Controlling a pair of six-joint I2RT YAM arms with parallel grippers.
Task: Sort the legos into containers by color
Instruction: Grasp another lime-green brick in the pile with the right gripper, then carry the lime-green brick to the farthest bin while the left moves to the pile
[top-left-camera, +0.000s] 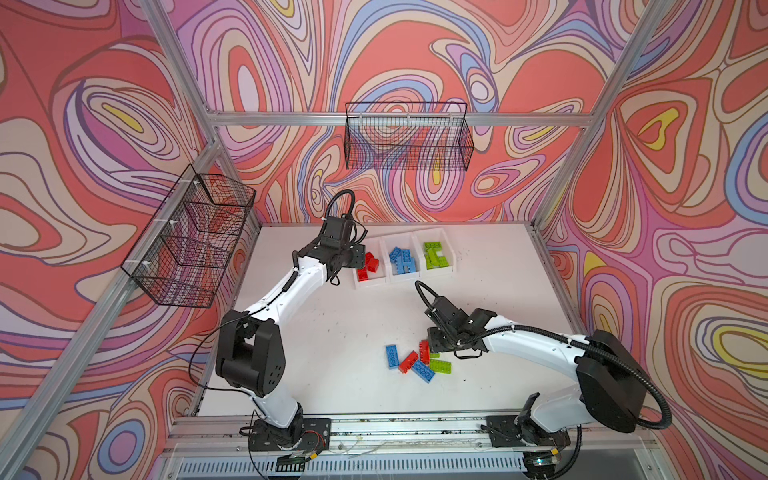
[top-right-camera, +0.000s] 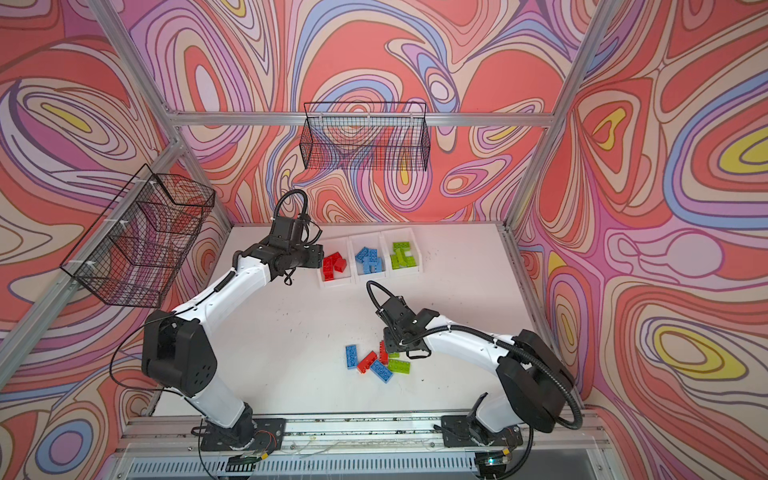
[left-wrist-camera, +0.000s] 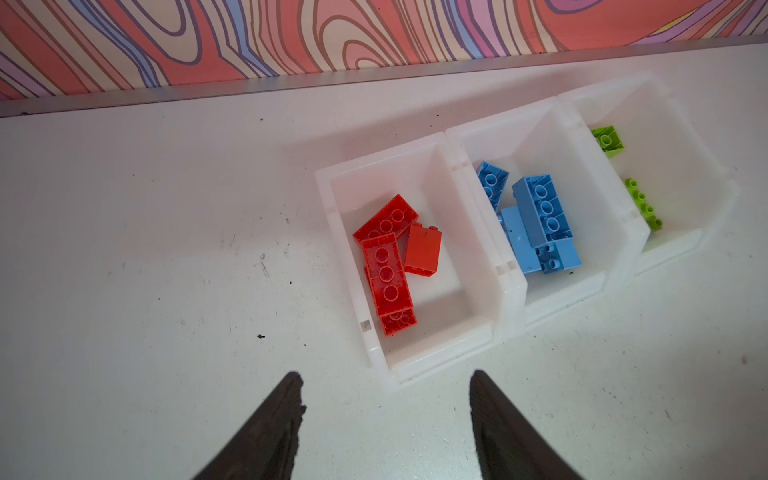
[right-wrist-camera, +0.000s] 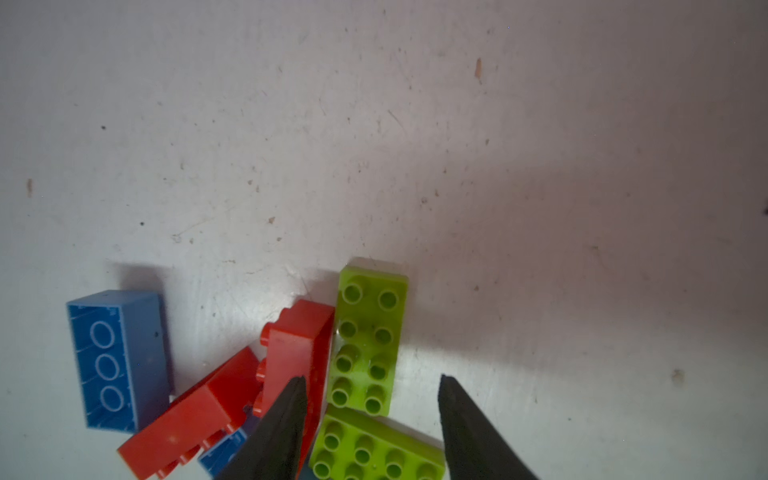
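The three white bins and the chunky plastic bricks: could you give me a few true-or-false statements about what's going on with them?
1. The joined white plastic bins each hold studded bricks of one colour only. True.
2. The left gripper grips a red brick. False: its jaws stand open and empty.
3. Every brick is binned. False: loose red, blue and green bricks lie on the white table.
4. The right gripper is open above that loose pile. True.
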